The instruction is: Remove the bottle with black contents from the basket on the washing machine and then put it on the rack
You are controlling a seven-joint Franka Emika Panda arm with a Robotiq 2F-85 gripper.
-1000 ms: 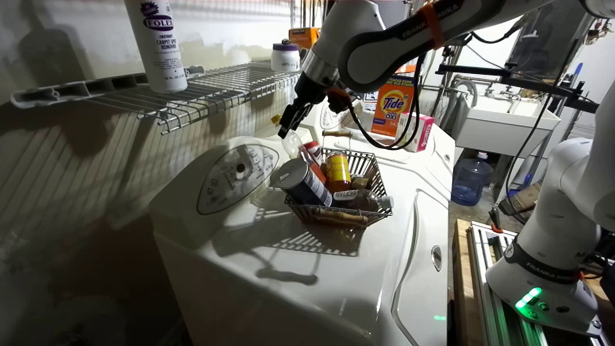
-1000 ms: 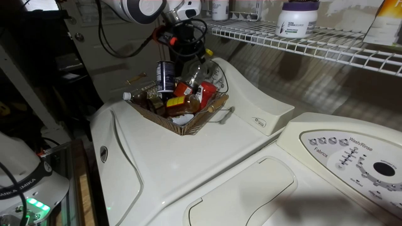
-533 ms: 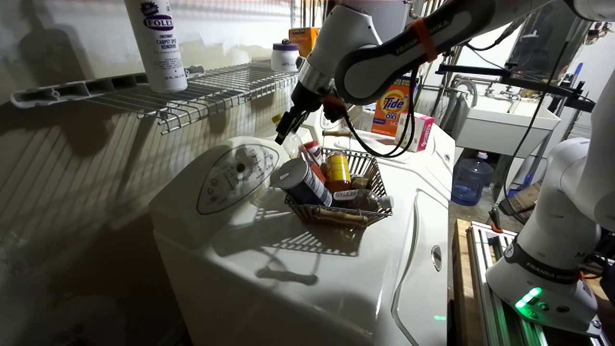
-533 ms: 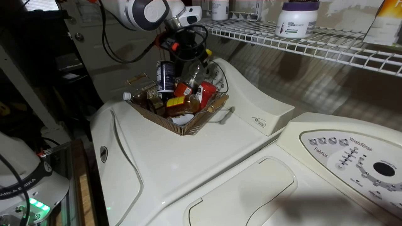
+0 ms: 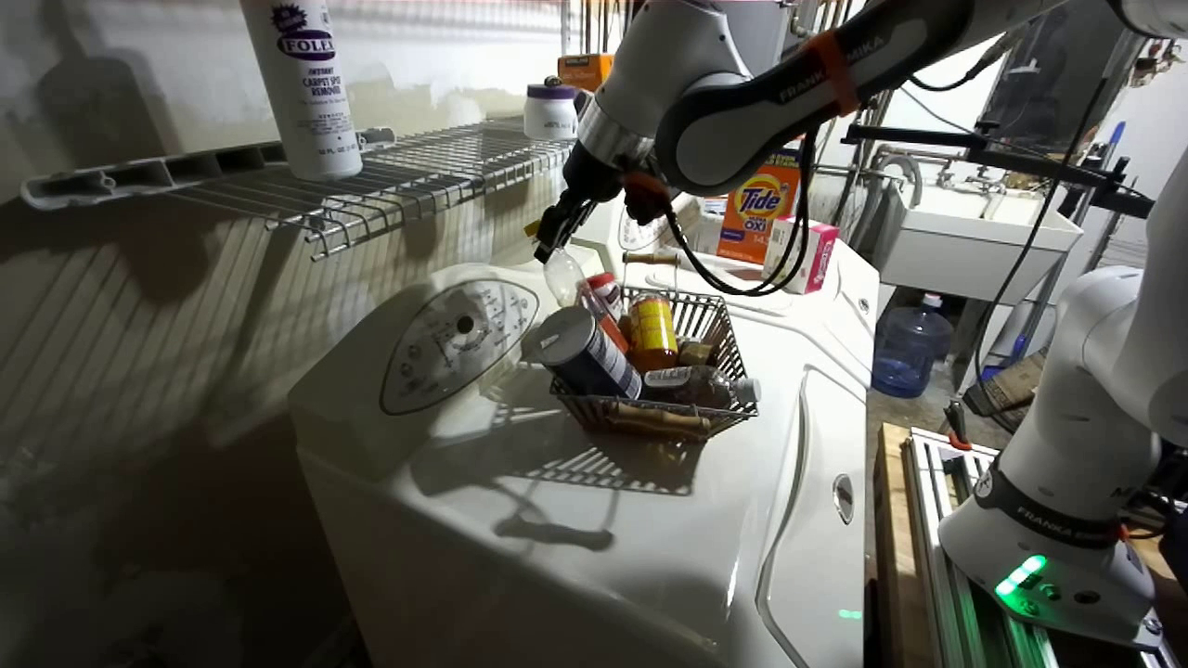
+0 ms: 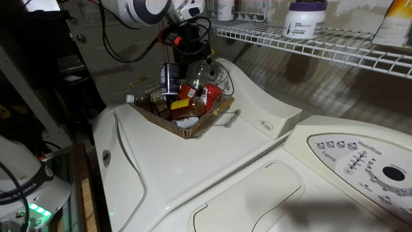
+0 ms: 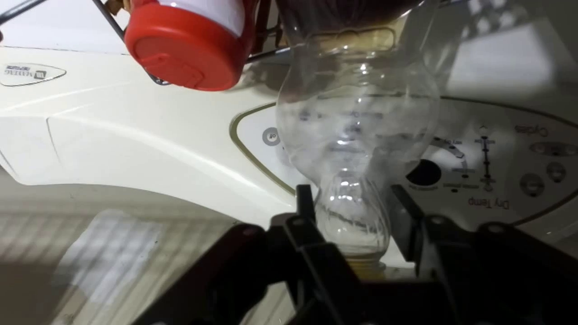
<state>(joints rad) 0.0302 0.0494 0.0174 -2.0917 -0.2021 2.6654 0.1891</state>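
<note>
The bottle with black contents (image 5: 562, 276) leans out of the basket (image 5: 727, 339) on the washing machine (image 5: 668, 533), its yellow cap toward the wall. It also shows in an exterior view (image 6: 200, 74) and in the wrist view (image 7: 356, 106), with dark contents at the top of the picture. My gripper (image 7: 352, 201) is around its clear neck, one finger on each side, and also shows in both exterior views (image 5: 549, 243) (image 6: 208, 59). A small gap shows beside the right-hand finger. The left-hand finger is close to or touching the neck. The rack (image 5: 436, 172) is above.
A dark can (image 5: 587, 354), an amber bottle (image 5: 654, 329), a white-capped bottle (image 5: 691, 385) and a red-capped container (image 7: 185, 45) crowd the basket. A tall white bottle (image 5: 316, 102), a purple-lidded jar (image 6: 304, 22) and an orange box stand on the rack.
My gripper dipped slightly half a second ago and has risen again around the neck. The bottle's cap and tilt have shifted slightly. The basket has not moved.
</note>
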